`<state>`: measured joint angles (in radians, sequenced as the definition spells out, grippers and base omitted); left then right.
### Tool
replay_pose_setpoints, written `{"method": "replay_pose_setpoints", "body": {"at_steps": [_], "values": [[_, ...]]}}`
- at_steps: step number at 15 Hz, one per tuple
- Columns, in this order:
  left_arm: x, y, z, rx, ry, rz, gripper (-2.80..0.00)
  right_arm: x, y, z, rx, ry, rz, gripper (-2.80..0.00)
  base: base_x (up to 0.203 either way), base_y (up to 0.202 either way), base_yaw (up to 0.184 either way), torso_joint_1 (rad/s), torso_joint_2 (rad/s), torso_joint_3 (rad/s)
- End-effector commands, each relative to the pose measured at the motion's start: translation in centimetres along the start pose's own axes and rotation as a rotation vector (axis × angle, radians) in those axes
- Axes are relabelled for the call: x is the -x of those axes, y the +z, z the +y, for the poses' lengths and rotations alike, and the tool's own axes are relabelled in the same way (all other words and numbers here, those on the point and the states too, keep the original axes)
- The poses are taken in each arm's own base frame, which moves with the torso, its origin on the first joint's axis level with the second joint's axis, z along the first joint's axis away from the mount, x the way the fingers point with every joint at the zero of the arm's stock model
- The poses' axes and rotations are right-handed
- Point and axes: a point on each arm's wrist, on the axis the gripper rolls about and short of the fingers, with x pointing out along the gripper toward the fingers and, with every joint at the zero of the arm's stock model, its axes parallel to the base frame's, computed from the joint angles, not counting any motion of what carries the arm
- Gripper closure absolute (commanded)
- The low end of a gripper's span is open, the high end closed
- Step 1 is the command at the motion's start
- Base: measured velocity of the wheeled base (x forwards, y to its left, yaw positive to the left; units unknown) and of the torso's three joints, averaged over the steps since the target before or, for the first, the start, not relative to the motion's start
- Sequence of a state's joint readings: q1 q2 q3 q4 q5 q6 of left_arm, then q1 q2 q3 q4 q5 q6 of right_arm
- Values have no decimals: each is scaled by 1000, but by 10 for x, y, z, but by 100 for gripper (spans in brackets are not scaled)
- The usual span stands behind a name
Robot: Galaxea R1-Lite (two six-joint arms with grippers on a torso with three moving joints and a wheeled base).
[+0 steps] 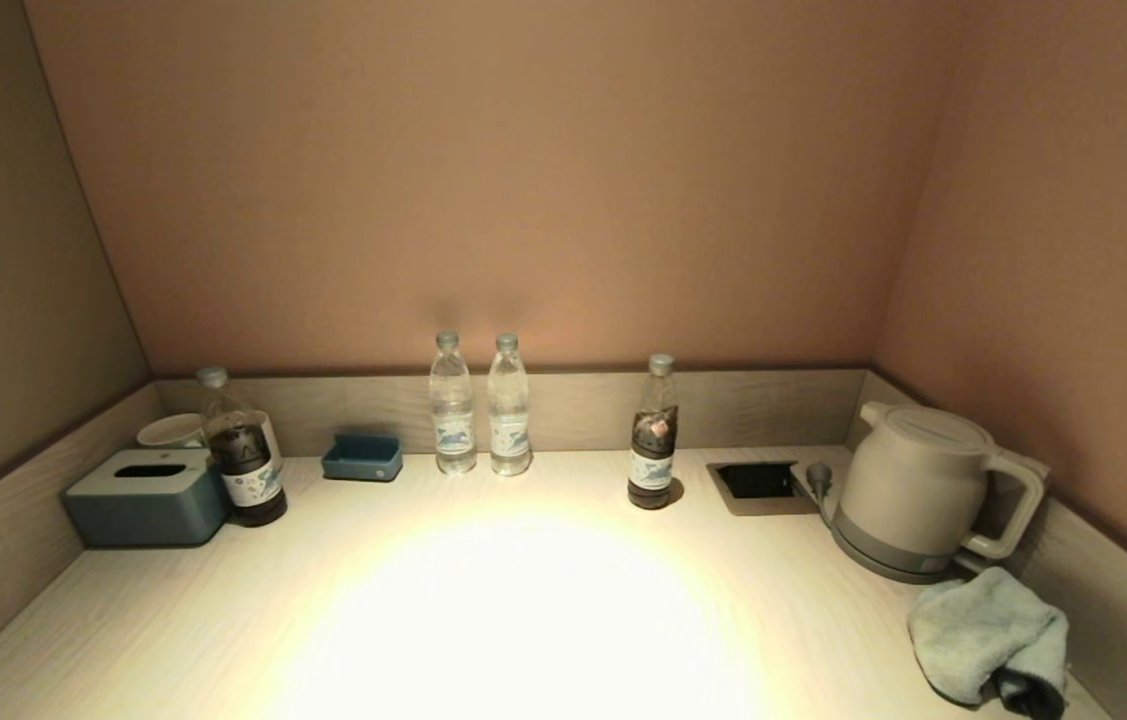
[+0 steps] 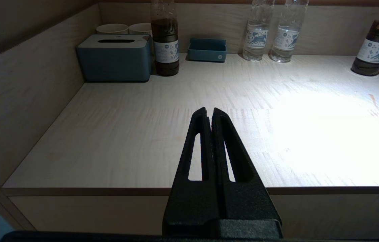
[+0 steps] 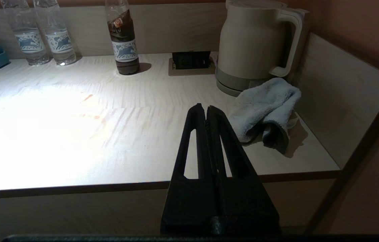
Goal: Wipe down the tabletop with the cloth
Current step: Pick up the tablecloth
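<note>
A crumpled light blue cloth (image 1: 988, 635) lies on the pale wooden tabletop (image 1: 523, 600) at the front right corner, just in front of the kettle. It also shows in the right wrist view (image 3: 263, 107). Faint reddish stains (image 3: 88, 98) mark the tabletop's middle. My right gripper (image 3: 206, 108) is shut and empty, held off the table's front edge, left of the cloth and apart from it. My left gripper (image 2: 209, 111) is shut and empty, held off the front edge at the left side. Neither gripper shows in the head view.
A beige kettle (image 1: 913, 490) stands at the back right beside a recessed socket (image 1: 758, 482). Two clear water bottles (image 1: 478, 405) and two dark bottles (image 1: 653, 435) (image 1: 241, 450) stand along the back. A blue tissue box (image 1: 148, 495), cups and a small blue tray (image 1: 361, 457) sit back left. Low walls rim the table.
</note>
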<state>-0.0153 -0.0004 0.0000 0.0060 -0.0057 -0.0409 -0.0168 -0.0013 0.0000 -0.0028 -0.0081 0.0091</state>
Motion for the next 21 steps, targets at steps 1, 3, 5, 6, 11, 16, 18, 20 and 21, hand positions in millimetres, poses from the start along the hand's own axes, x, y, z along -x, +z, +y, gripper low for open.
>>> {"method": "replay_pose_setpoints", "body": {"at_steps": [1,3,5,6,11,16,18,20,21], "values": [[0,0,0,1,0,1,0,0,0,0,15,-1,1,0,0,0,0,0,0,0],[0,0,0,1,0,0,0,1,2,0,26,-1,-7,0,0,0,0,0,0,0],[0,0,0,1,0,1,0,3,11,0,27,-2,-30,0,0,0,0,0,0,0],[0,0,0,1,0,1,0,5,14,0,28,-2,-32,0,0,0,0,0,0,0],[0,0,0,1,0,1,0,7,49,0,72,6,121,0,0,0,0,0,0,0],[0,0,0,1,0,1,0,-49,72,1,43,8,403,0,0,0,0,0,0,0],[0,0,0,1,0,1,0,-86,73,0,-13,-34,551,0,0,0,0,0,0,0],[0,0,0,1,0,1,0,-124,69,-3,-64,-111,677,0,0,0,0,0,0,0],[0,0,0,1,0,1,0,-141,67,-6,-87,-153,716,0,0,0,0,0,0,0]]}}
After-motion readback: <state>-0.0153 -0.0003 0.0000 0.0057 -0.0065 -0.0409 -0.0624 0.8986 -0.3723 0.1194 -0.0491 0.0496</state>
